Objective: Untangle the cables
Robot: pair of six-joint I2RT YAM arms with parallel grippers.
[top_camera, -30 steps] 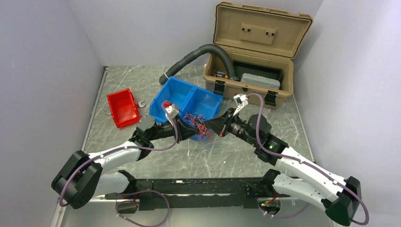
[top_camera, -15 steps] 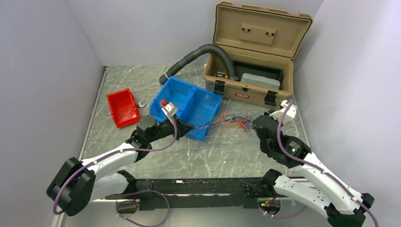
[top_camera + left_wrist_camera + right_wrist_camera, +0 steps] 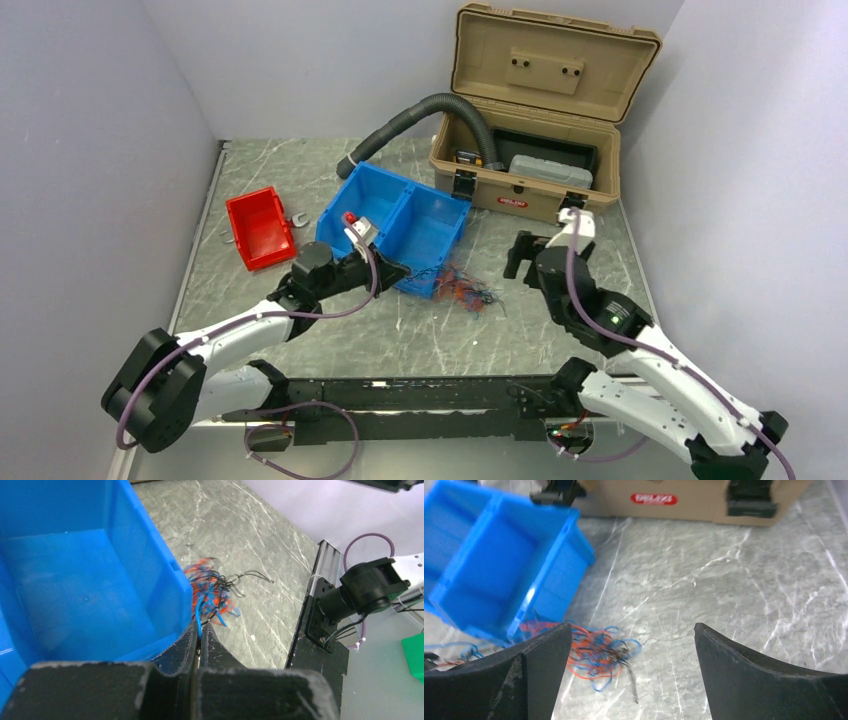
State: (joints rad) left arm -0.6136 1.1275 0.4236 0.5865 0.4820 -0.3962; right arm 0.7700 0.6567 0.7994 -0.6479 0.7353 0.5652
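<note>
The cables [image 3: 465,290] are a loose tangle of thin red, blue and black wires hanging in the air from my left gripper just off the front right corner of the blue bin [image 3: 395,215]. My left gripper [image 3: 398,272] is at that corner, shut on a blue and a black strand of the tangle; the left wrist view shows the strands pinched between the left gripper's [image 3: 201,627] tips, with the cables [image 3: 212,587] just beyond. My right gripper [image 3: 520,258] hovers to the right of the tangle, open and holding nothing. Seen from the right wrist, the cables [image 3: 594,655] lie below the right gripper's [image 3: 632,626] left finger.
A red bin [image 3: 260,228] sits at the left with a small metal piece [image 3: 297,217] beside it. An open tan toolbox [image 3: 540,130] stands at the back right, with a grey corrugated hose [image 3: 420,115] running from it toward the blue bin. White walls close in both sides.
My right gripper pulled the cables out to the right, then opened and let them go. The tangle swung back beside the blue bin. The left gripper stayed shut.
</note>
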